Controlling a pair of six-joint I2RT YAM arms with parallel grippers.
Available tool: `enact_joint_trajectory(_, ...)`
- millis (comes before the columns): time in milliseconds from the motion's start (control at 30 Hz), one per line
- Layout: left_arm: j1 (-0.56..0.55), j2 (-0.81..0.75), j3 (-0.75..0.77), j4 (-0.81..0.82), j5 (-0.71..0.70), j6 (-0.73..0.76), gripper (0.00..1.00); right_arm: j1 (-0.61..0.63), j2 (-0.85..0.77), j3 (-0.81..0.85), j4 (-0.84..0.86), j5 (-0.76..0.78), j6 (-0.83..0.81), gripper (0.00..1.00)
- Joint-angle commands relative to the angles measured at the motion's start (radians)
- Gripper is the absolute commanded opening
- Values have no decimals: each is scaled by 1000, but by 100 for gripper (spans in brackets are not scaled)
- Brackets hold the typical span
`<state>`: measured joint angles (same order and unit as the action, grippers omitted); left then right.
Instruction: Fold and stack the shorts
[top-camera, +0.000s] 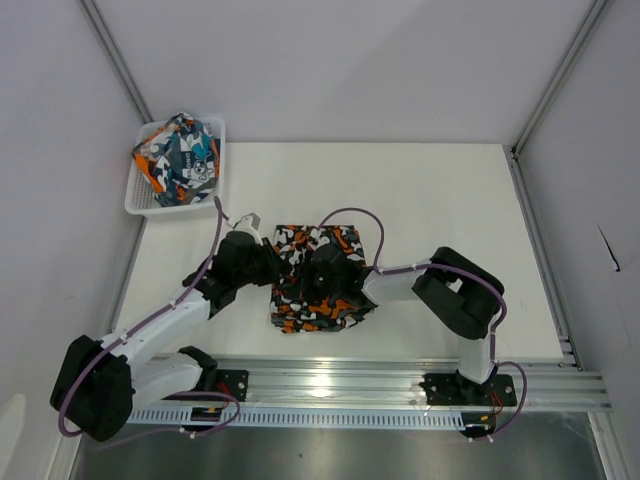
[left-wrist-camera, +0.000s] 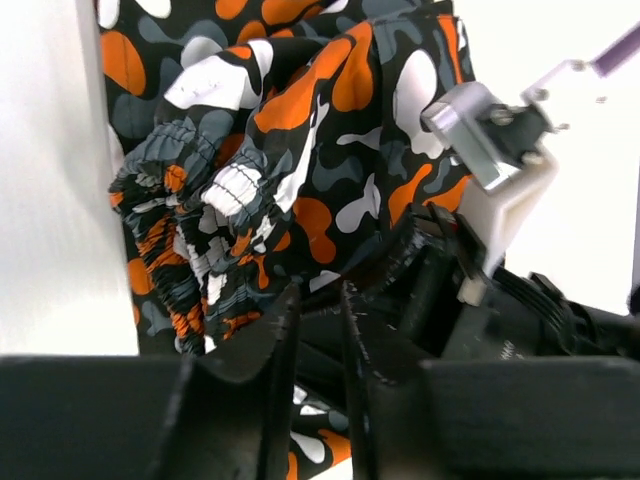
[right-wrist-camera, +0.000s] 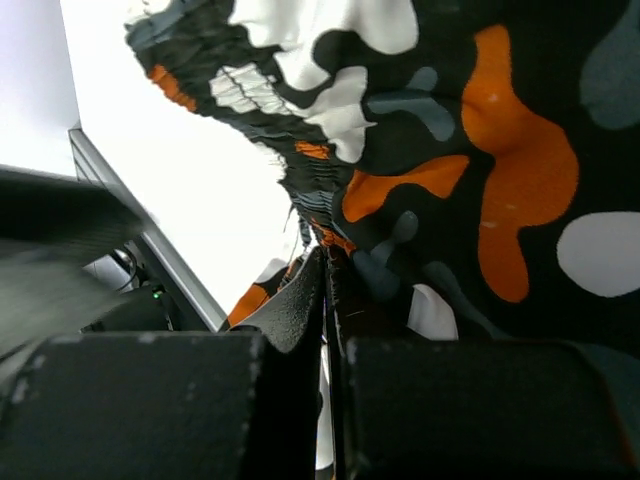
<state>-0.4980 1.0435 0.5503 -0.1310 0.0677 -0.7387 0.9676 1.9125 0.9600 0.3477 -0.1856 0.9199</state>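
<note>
Basket (top-camera: 133, 207): stood at the far left corner of the surface (top-camera: 450, 190), well apart from the work.
Teal shorts (top-camera: 180, 158): lay bundled inside the basket, not yet stacked.
Left pincer (left-wrist-camera: 319, 300): sat at the left edge of the camo shorts (top-camera: 300, 300), just beside the gathered waistband (left-wrist-camera: 200, 230); showed only a narrow slit between the fingers; impossible to tell any hold on cloth.
Camo shorts: lay mid-surface between the two arms, roughly square, apparently part-folded, puckered at the waistband.
Right pincer (right-wrist-camera: 327, 265): hung over the middle of the camo shorts, pressed together, seemingly pinching a thin fold at the waistband edge.
Step in hand: judged as a fold of the camo shorts, with both arms on one edge.
Left grip: called for a sure bite through both layers before any lift, to stop thin fabric sliding out.
Lift: best kept low and level on both sides, to hold the elastic taut rather than bunched.
Carry: best taken straight across, edge onto edge, without dragging the lower layer.
Crowding: worked very near each other; needed care against a knock.
Release: best left until after laying the fold flat.
</note>
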Motion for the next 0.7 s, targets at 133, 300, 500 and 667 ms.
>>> enact_joint_trajectory(133,12,88,66,103,63,12,22,2,-176,-24,66,29,-52,0)
enact_joint_trajectory(300,15,144,108,116,73,16,20,-62,-306,-37,-32,71,-90,2)
enact_joint_trajectory(500,33,216,117,177,57,13,19,-235,-323,-38,-67,-24,-118,4)
enact_joint_trajectory(667,47,314,120,226,78,12,17,-377,-213,-30,14,-161,-116,3)
